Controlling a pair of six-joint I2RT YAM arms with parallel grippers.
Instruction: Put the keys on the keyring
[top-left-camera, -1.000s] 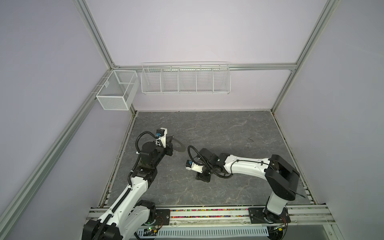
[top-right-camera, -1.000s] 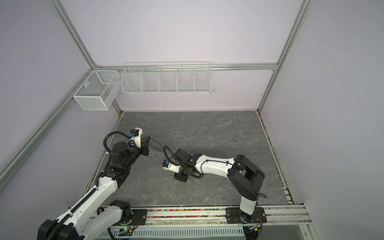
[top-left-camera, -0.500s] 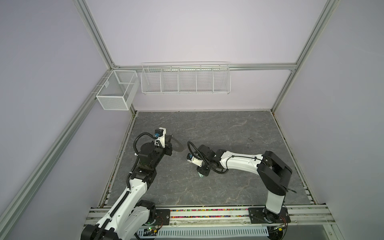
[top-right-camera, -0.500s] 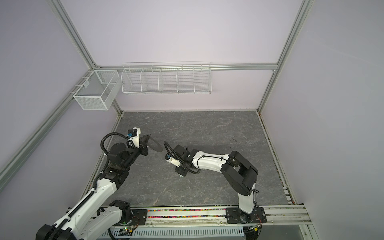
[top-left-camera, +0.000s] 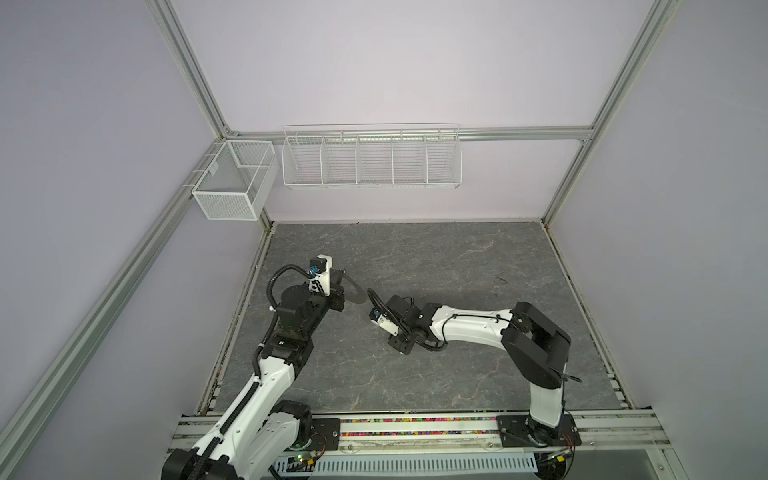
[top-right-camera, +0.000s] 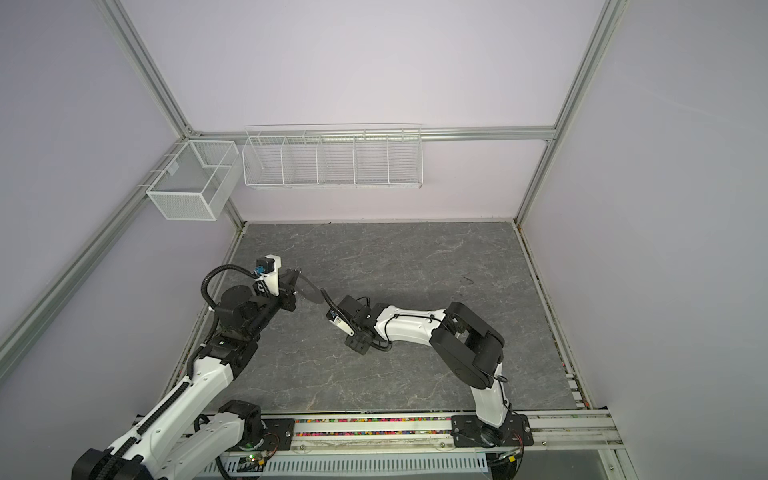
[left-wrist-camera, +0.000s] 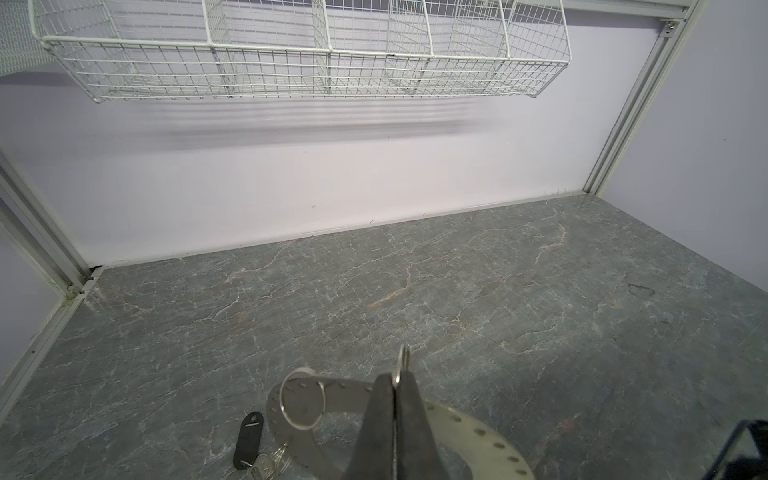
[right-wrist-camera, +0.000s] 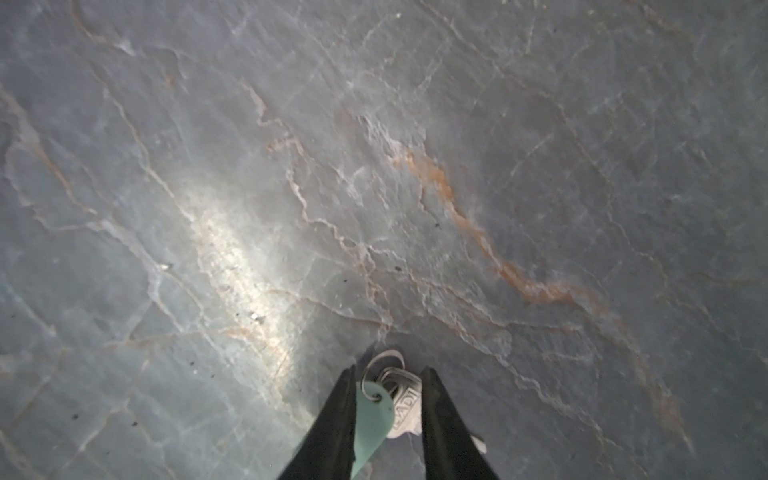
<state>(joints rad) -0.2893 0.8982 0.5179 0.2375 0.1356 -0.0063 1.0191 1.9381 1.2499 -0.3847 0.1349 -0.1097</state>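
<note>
Bench (top-left-camera: 415, 257) of grey veined stone fills the cell floor, w/ a white wire rack (top-left-camera: 371, 166) on the far wall and a mesh box (top-left-camera: 232, 187) by the far-left corner. On the left side the left arm (top-left-camera: 270, 378) reaches away from the near rail. From the near-right the right arm (top-left-camera: 469, 328) stretches toward the middle, wrist bent down at the bench.

Next in size is the keyring (top-left-camera: 354, 291), a flat grey disc sticking out to the right of the left hand (left-wrist-camera: 397, 382), left of bench centre. That hand is clamped tight, its fingers (left-wrist-camera: 374, 424) pressed together on a small wire loop (left-wrist-camera: 402, 360) at the disc's rim. The disc clears the bench. A second loop (left-wrist-camera: 301, 401) stands on the rim. A black-headed key (left-wrist-camera: 248, 440) w/ silver blades shows just beside the disc; hooked on or not, can't tell.

Near and right of the keyring, the right hand (right-wrist-camera: 389, 369) points down. Its fingers (right-wrist-camera: 332, 415) stand narrow, closing in on each side of the keys (right-wrist-camera: 405, 401). Those are a mint oval head and a stamped silver head on a split ring (right-wrist-camera: 380, 361), low at the bench surface.
</note>
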